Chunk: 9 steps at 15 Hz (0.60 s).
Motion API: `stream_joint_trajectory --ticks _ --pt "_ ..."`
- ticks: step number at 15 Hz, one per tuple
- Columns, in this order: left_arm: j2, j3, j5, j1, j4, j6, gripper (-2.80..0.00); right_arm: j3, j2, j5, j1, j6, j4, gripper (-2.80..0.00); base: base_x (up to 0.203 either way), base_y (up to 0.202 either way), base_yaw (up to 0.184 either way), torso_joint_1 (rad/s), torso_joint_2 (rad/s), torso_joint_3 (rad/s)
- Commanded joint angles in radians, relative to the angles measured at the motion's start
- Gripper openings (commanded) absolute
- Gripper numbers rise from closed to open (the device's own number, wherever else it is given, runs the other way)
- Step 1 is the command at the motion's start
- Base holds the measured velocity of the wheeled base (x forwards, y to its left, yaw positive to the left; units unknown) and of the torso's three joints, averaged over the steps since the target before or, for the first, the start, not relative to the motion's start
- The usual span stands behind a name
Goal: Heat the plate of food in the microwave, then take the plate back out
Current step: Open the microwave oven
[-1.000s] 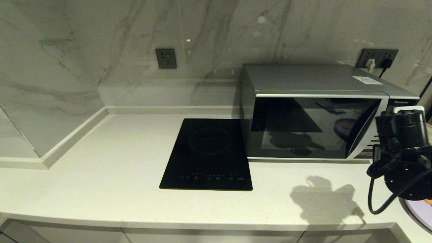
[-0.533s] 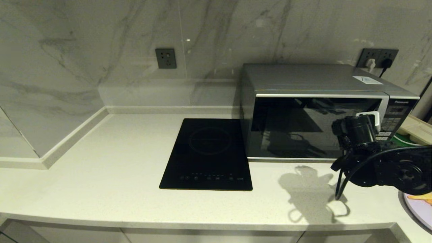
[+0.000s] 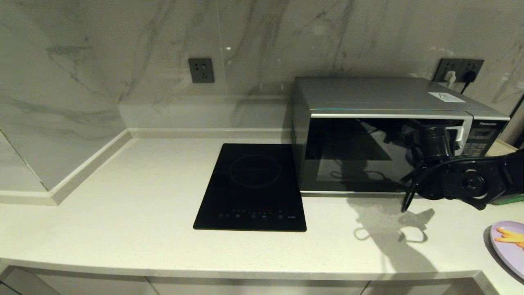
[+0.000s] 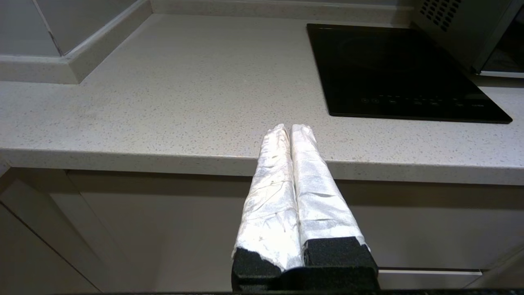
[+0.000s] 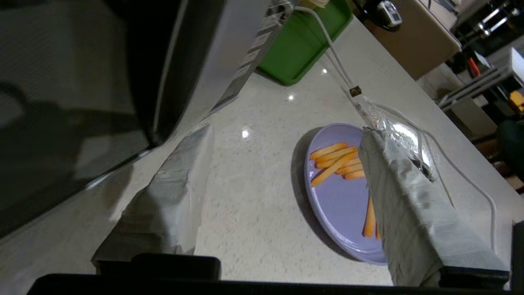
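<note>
Lowered toward the microwave [image 3: 380, 135], the right hand [image 5: 282, 164] gapes wide; fries sit on the plate of food [image 5: 339, 196].

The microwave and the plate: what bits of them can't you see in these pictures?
- Microwave handle: head view, right arm in front of it.
- Microwave inside: dark door glass shows only reflections.
- Keypad labels: head view, too small to read.
- Plate of food: head view, cut off by the picture's edge; right wrist view, partly behind one finger of the right gripper.
- Green tray: mostly out of frame.
</note>
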Motion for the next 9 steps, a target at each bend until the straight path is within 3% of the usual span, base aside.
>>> stream_joint_trajectory --ticks 1,9 --pt "0.000 0.000 0.000 0.000 -0.001 -0.002 -2.80 -0.022 0.013 0.012 -0.021 -0.001 -0.001 0.00 0.000 0.000 0.000 0.000 0.00 0.000" --pt "0.000 0.000 0.000 0.000 -0.001 0.000 -2.80 -0.070 0.036 0.026 -0.020 -0.004 0.000 0.00 0.000 0.000 0.000 0.000 0.00 0.000"
